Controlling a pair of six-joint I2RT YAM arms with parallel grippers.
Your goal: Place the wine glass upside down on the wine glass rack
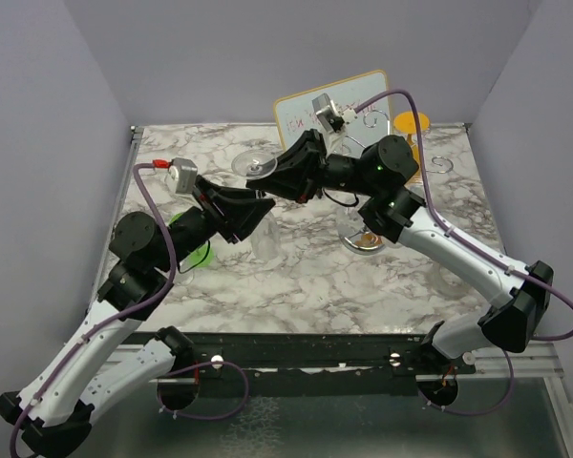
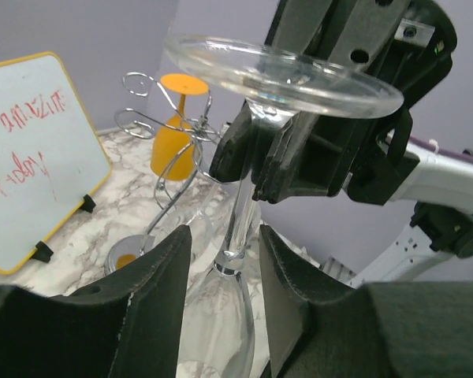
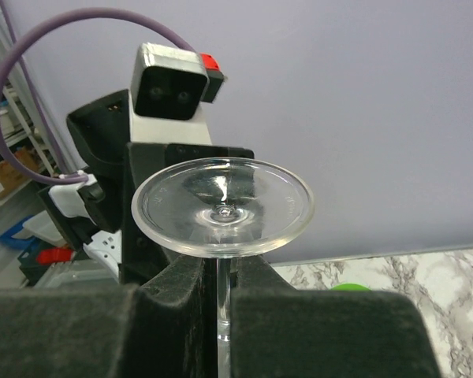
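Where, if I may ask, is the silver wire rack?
Top view: the silver wire rack stands right of centre on the marble table, near the yellow-framed whiteboard, behind the right arm.

my top camera looks down from above and behind me over the whole marble table (image 1: 296,277), while my two wrist cameras sit close and face each other across the wine glass (image 2: 284,75), which all three views share.

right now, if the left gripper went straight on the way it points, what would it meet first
The glass: its stem between the fingers of the left gripper; right behind, probably, the right gripper clamped on it.
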